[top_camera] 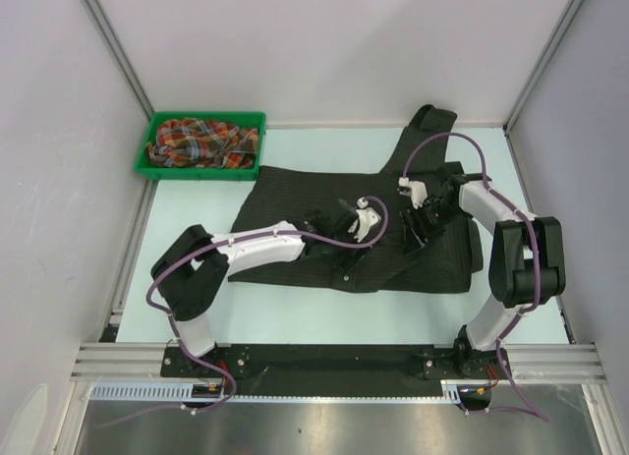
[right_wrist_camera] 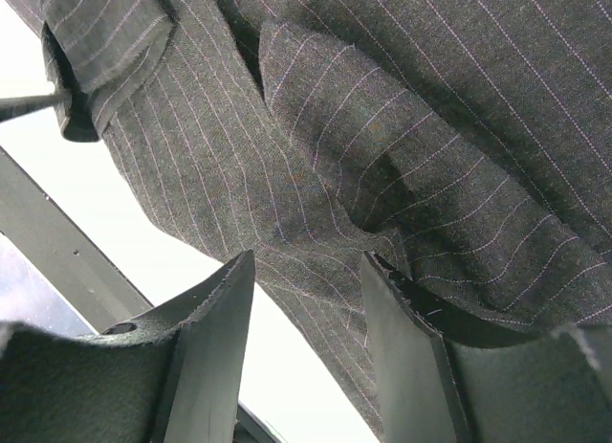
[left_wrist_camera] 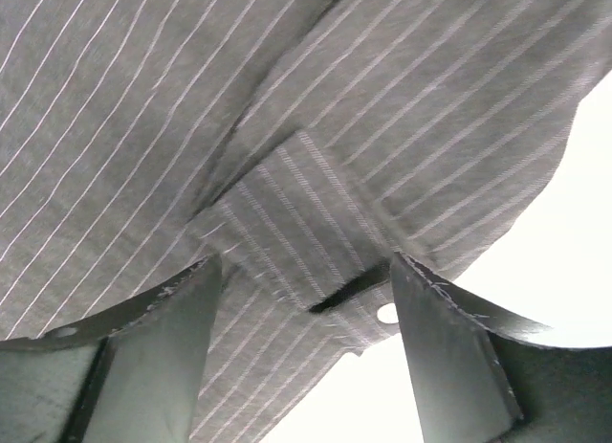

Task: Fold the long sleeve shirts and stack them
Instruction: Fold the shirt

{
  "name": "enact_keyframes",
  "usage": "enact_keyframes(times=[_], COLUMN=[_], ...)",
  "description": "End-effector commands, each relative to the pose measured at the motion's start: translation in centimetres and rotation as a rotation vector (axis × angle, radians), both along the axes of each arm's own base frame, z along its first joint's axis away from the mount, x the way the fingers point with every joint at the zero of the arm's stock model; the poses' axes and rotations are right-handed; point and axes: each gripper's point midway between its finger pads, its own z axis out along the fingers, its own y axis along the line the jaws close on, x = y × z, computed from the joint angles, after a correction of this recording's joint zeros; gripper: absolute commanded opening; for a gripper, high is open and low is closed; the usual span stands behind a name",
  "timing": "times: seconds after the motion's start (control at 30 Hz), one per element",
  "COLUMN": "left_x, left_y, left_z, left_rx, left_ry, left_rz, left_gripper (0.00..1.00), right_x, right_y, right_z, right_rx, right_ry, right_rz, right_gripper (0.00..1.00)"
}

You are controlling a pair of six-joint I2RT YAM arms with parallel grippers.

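Plaid shirt bunched in green bin, far left. Black pinstripe shirt spread on tabletop; first fold looks in hand. Left jaws apart over its middle, right jaws apart at a crease. Next: both pinch fabric, fold over.

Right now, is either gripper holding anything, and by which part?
Nothing is held. The left gripper and right gripper are both open over the black shirt. The left's fingers straddle a cuff but are not closed on it.
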Motion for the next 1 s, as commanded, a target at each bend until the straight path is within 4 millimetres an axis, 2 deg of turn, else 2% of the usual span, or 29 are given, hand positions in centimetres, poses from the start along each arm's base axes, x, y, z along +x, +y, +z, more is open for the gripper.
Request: enact_keyframes(times=[0.0, 0.1, 0.13, 0.17, 0.27, 0.33, 0.37, 0.43, 0.47, 0.53, 0.57, 0.6, 0.67, 0.7, 0.8, 0.83, 0.9, 0.97], left_x=[-1.1, -0.6, -0.4, -0.2, 0.4, 0.3, 0.5, 0.1, -0.1, -1.1, -1.3, -1.8, -3.2, -3.9, -6.1, -6.5, -8.3, -9.3], left_y=[-2.2, -2.2, -2.1, -2.3, -1.6, -1.4, -1.3, -1.4, -1.6, -2.1, -2.2, -2.5, -3.1, -3.2, -3.1, -2.9, -2.9, -2.6], left_z=[2.7, 1.3, 0.3, 0.2, -1.1, -0.9, 0.0, 1.1, 2.8, 4.8, 7.0, 8.2, 10.8, 12.8, 16.4, 16.7, 18.2, 19.1], left_rx=[-0.055, -0.019, 0.008, 0.015, 0.078, 0.077, 0.057, 0.023, -0.02, -0.086, -0.133, -0.169, -0.247, -0.293, -0.372, -0.374, -0.441, -0.47], left_ry=[-0.061, -0.059, -0.052, -0.054, -0.041, -0.027, -0.033, -0.027, -0.035, -0.02, -0.04, -0.04, -0.058, -0.085, -0.146, -0.158, -0.118, -0.129], left_rz=[-0.018, 0.02, 0.028, 0.03, 0.048, 0.044, 0.044, 0.016, 0.001, -0.054, -0.075, -0.109, -0.237, -0.283, -0.48, -0.514, -0.616, -0.692], left_gripper=[0.78, 0.77, 0.76, 0.76, 0.69, 0.58, 0.46, 0.31, 0.18, 0.03, 0.0, 0.0, 0.0, 0.0, 0.0, 0.0, 0.0, 0.0], right_x=[1.3, 1.5, 1.4, 1.5, 1.7, 1.9, 2.1, 2.3, 2.4, 2.7, 2.7, 3.2, 3.6, 3.8, 4.3, 4.2, 3.9, 2.9], right_y=[0.3, 0.2, 0.1, 0.0, -0.4, -0.6, -0.8, -1.0, -1.1, -1.1, -0.9, -1.5, -1.6, -1.9, -2.1, -1.9, -1.7, -1.1], right_z=[1.9, 2.2, 2.2, 2.2, 2.4, 3.0, 3.3, 4.3, 4.8, 6.0, 6.6, 7.7, 9.1, 10.4, 13.3, 14.7, 16.0, 17.4], right_rx=[0.036, 0.041, 0.041, 0.041, 0.041, 0.051, 0.064, 0.075, 0.09, 0.105, 0.122, 0.127, 0.157, 0.167, 0.216, 0.229, 0.237, 0.266], right_ry=[-0.054, -0.065, -0.064, -0.065, -0.069, -0.081, -0.088, -0.118, -0.129, -0.163, -0.177, -0.217, -0.265, -0.312, -0.42, -0.469, -0.528, -0.604], right_rz=[-0.022, -0.028, -0.03, -0.033, -0.047, -0.053, -0.062, -0.066, -0.07, -0.066, -0.058, -0.07, -0.062, -0.056, -0.028, -0.012, 0.021, 0.088], right_gripper=[0.54, 0.55, 0.55, 0.55, 0.56, 0.57, 0.58, 0.59, 0.6, 0.61, 0.63, 0.64, 0.67, 0.69, 0.75, 0.76, 0.8, 0.84])
